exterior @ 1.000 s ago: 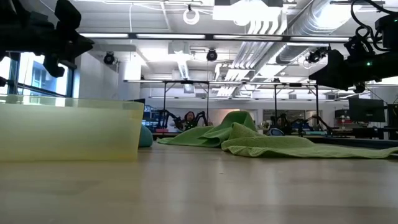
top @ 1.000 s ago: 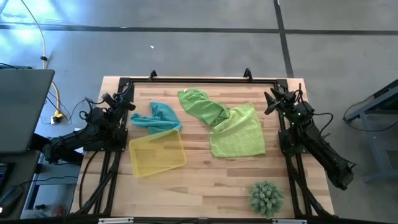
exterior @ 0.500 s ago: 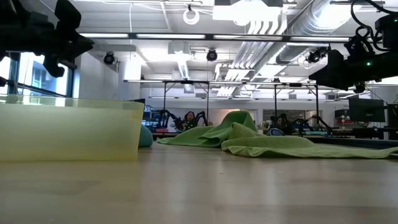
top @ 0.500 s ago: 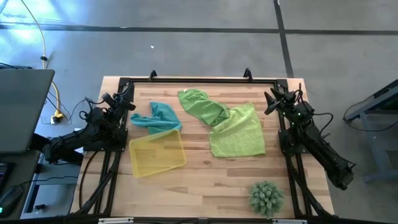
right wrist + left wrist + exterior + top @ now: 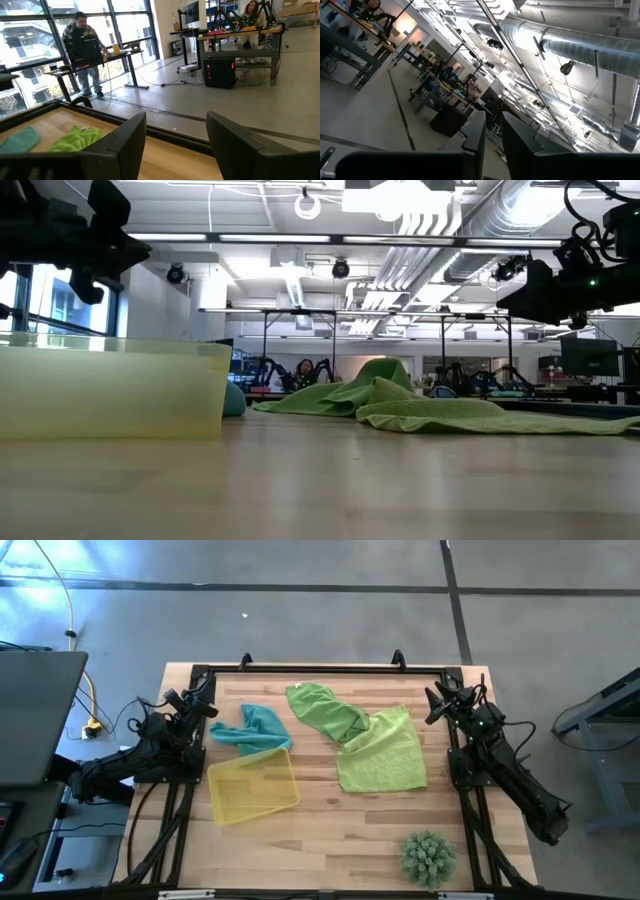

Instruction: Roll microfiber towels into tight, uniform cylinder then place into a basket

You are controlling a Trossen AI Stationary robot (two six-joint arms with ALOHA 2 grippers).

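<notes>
In the overhead view the nearest thing, at the lower right of the frame, is a spiky green ball plant (image 5: 429, 856) close to the front edge of the pale wooden plank surface (image 5: 340, 825). A broad bare strip of wood runs along that front edge to the left of the plant.

Above it, at centre left, lies the basket (image 5: 252, 786), a shallow translucent yellow plastic tray with rounded corners, turned a little askew and holding nothing. Its upper edge overlaps the teal towel (image 5: 255, 728), a small crumpled soft cloth.

At centre right a lime green towel (image 5: 385, 754) is spread mostly flat, its nap fuzzy. A second lime green towel (image 5: 323, 711), bunched into folds, touches its upper left corner and reaches toward the far edge. None is rolled.

The left pincer (image 5: 197, 700) hangs at the upper left, over the black frame rail beside the surface, jaws nearly closed on nothing. The right pincer (image 5: 441, 700) hangs at the upper right edge, jaws spread wide and holding nothing.
</notes>
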